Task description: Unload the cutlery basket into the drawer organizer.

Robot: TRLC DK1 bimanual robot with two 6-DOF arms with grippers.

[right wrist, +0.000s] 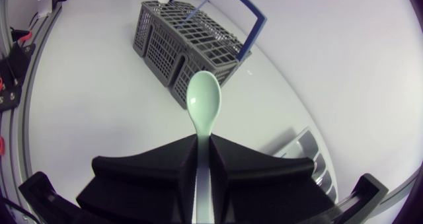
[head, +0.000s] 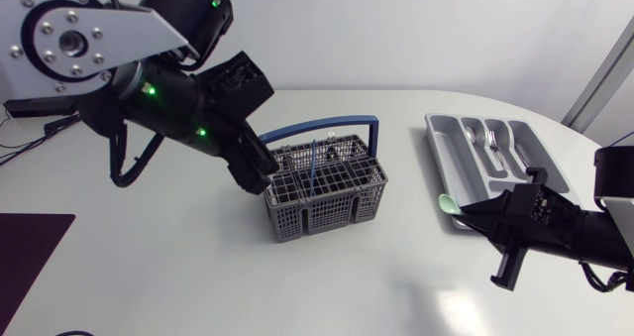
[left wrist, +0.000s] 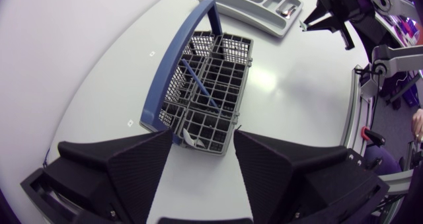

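Observation:
The grey cutlery basket (head: 327, 192) with a blue handle (head: 322, 128) stands mid-table. A thin blue utensil (head: 314, 163) stands in it, and a pale item (left wrist: 192, 139) lies in its near compartment. My left gripper (head: 256, 180) hangs at the basket's left corner. In the left wrist view this gripper (left wrist: 201, 163) is open, with nothing between its fingers and the basket (left wrist: 211, 78) just ahead. My right gripper (head: 474, 213) is shut on the handle of a pale green spoon (head: 448, 203) beside the grey drawer organizer (head: 446, 143). In the right wrist view the spoon (right wrist: 203, 102) points out past the gripper (right wrist: 203, 150).
The organizer (left wrist: 254, 4) holds forks and spoons (head: 492, 143) in its compartments. Bare white table lies in front of the basket and between it and the organizer. A dark mat (head: 25, 257) sits at the table's front left edge.

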